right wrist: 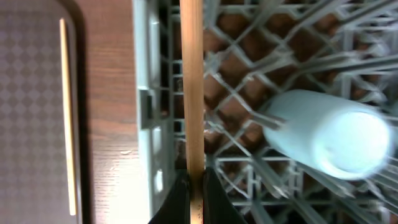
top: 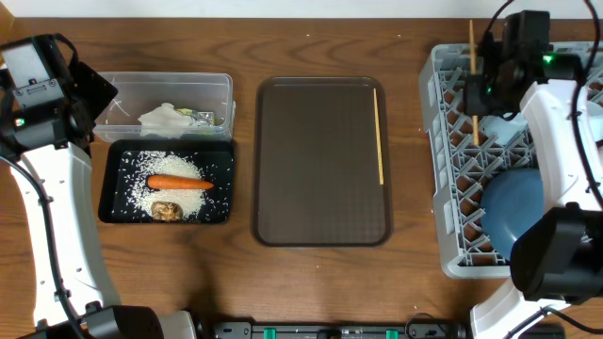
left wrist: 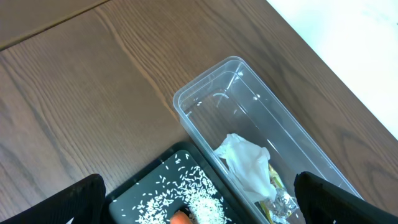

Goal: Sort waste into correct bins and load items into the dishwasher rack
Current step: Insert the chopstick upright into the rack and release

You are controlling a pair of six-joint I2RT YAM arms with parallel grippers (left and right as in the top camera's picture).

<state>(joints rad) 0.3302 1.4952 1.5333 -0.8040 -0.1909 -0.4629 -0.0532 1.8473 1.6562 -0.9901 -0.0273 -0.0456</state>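
Right wrist: my right gripper clamped on chopstick over rack; I'd lower it between pegs, clear of cup; left gripper spread apart

white arm links, black joint housings, thin black cables, small green light

I see a large brown rectangular plastic serving tray with rounded corners lying flat at the middle of my overhead frame on the dark wood-grain table that fills the view.
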